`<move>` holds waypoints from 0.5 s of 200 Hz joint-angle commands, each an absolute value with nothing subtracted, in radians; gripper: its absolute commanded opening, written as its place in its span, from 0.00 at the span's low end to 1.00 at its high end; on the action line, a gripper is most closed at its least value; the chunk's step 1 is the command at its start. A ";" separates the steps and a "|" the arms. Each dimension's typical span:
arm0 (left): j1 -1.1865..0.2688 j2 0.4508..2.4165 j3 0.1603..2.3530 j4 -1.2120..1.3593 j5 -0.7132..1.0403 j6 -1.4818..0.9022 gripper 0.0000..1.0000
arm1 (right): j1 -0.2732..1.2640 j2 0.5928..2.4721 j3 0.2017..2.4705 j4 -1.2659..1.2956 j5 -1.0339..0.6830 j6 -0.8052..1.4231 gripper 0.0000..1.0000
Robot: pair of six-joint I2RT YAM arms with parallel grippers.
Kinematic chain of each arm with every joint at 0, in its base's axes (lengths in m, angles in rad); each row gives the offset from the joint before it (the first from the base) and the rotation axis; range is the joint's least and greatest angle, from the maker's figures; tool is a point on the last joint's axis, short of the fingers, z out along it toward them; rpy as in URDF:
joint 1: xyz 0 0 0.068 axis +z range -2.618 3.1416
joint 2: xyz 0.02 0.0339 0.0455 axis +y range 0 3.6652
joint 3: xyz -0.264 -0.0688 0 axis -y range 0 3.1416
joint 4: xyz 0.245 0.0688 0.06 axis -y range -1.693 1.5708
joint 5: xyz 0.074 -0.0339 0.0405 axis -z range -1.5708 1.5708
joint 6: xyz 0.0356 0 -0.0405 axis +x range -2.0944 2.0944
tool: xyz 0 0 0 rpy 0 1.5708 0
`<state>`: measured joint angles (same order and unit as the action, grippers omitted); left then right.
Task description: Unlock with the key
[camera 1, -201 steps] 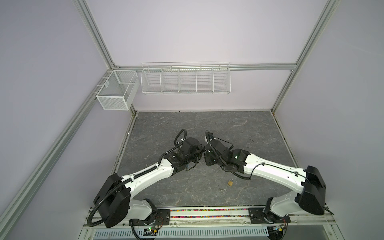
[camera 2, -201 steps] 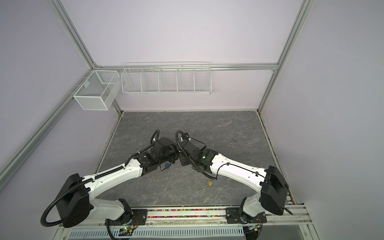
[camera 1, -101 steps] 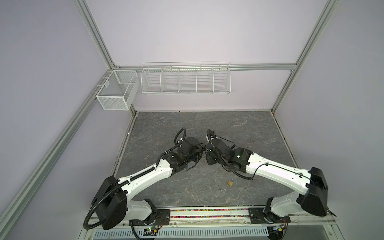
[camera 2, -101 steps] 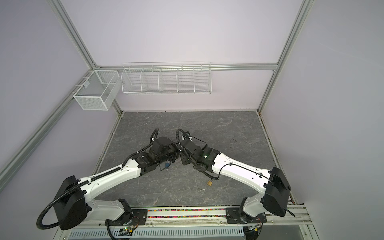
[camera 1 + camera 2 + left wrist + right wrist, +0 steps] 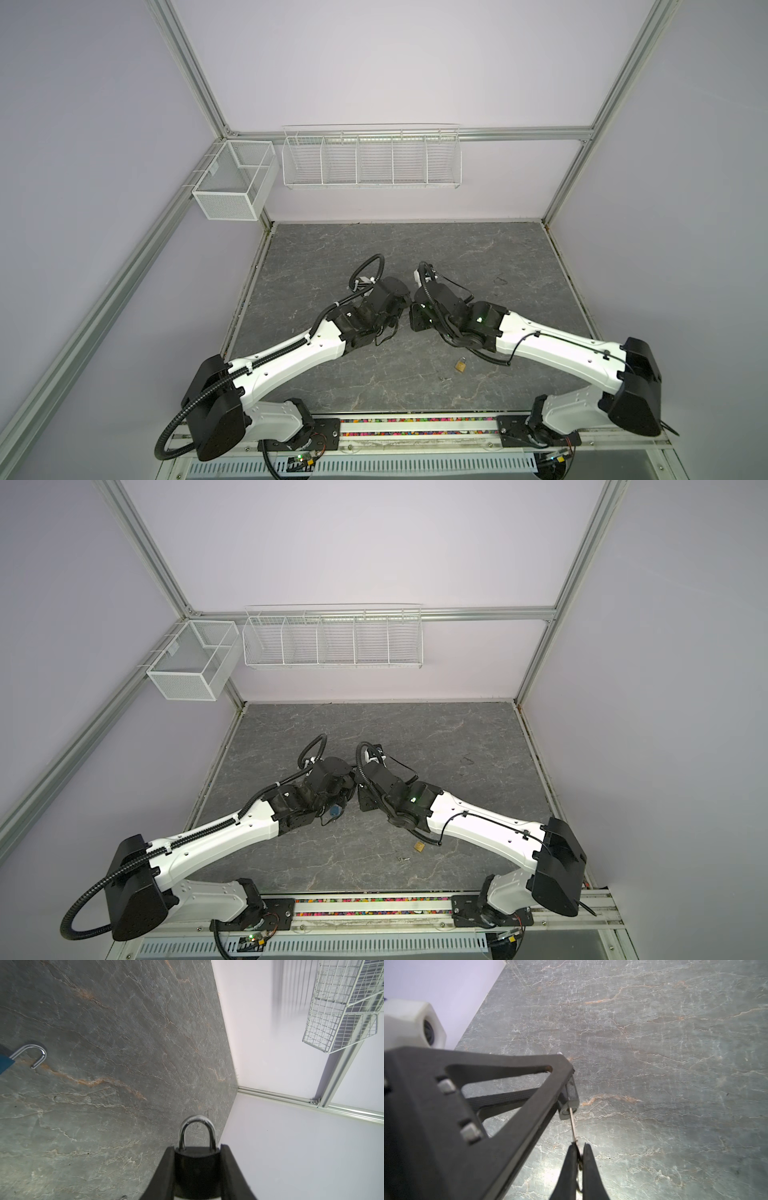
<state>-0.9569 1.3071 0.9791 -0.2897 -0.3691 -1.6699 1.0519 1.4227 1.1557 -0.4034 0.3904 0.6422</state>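
Note:
A black padlock (image 5: 197, 1165) with a closed silver shackle (image 5: 197, 1126) sits upright between the fingers of my left gripper (image 5: 197, 1150), which is shut on its body. My right gripper (image 5: 578, 1146) is shut on a thin silver key (image 5: 572, 1124). The key's blade points at the padlock's silver underside (image 5: 569, 1105) and its tip meets that face at the round keyway. Whether the tip is inside the keyway I cannot tell. In both top views the two wrists (image 5: 386, 293) (image 5: 376, 777) meet nose to nose over the middle of the floor and hide the padlock and key.
A blue padlock (image 5: 4, 1064) with its shackle (image 5: 33, 1055) sprung open lies on the grey stone floor, also visible under the left wrist (image 5: 334, 810). A small brass padlock (image 5: 460, 365) lies near the right forearm. Wire baskets (image 5: 372, 160) hang on the back wall.
Both wrists have risen slightly together. Both grips are unchanged.

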 commanded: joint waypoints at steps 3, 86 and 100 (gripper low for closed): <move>-1.000 1.309 1.018 -0.290 -0.279 -1.649 0.00 | 1.046 1.394 1.146 -0.126 0.312 0.620 0.07; -0.976 1.328 0.994 -0.272 -0.227 -1.636 0.00 | 1.042 1.351 1.158 -0.181 0.276 0.533 0.07; -0.974 1.337 0.997 -0.273 -0.219 -1.633 0.00 | 1.039 1.344 1.155 -0.183 0.271 0.530 0.07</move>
